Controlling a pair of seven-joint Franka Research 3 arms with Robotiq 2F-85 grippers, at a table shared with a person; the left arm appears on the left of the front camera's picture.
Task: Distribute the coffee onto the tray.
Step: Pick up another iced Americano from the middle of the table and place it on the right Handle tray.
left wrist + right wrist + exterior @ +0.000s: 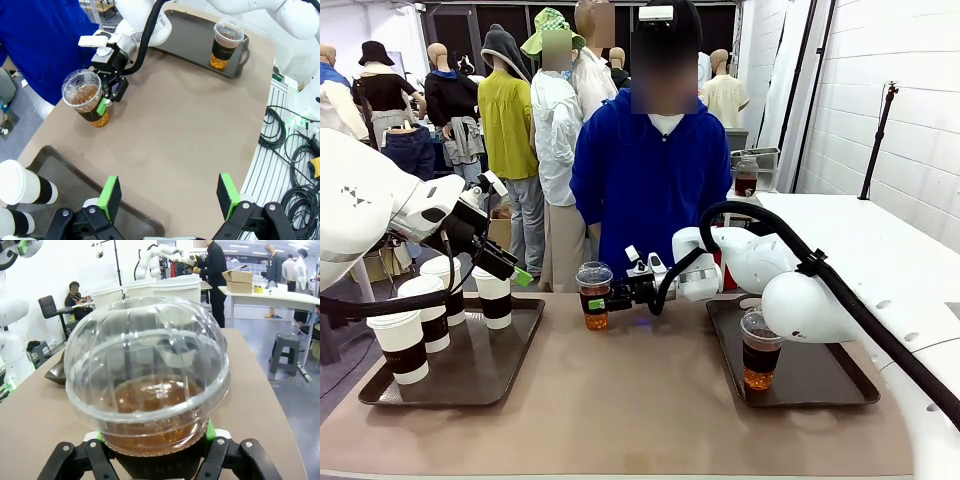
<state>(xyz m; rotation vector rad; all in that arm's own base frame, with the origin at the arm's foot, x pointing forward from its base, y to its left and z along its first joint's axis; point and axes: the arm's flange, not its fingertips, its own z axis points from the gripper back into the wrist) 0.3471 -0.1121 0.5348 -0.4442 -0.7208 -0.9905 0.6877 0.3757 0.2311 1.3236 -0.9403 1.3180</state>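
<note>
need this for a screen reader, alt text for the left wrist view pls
The right gripper clasps a clear dome-lidded cup of dark drink on the tan table. A second dome-lidded cup stands on the far tray. The left gripper hangs open over the near tray by white paper cups.

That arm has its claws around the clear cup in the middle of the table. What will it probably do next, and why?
Probably lift it a little and carry it toward the right tray. The right gripper has its green pads on either side of the clear dome-lidded cup, which stands on bare table between the trays, while another clear cup already sits on that tray.
</note>
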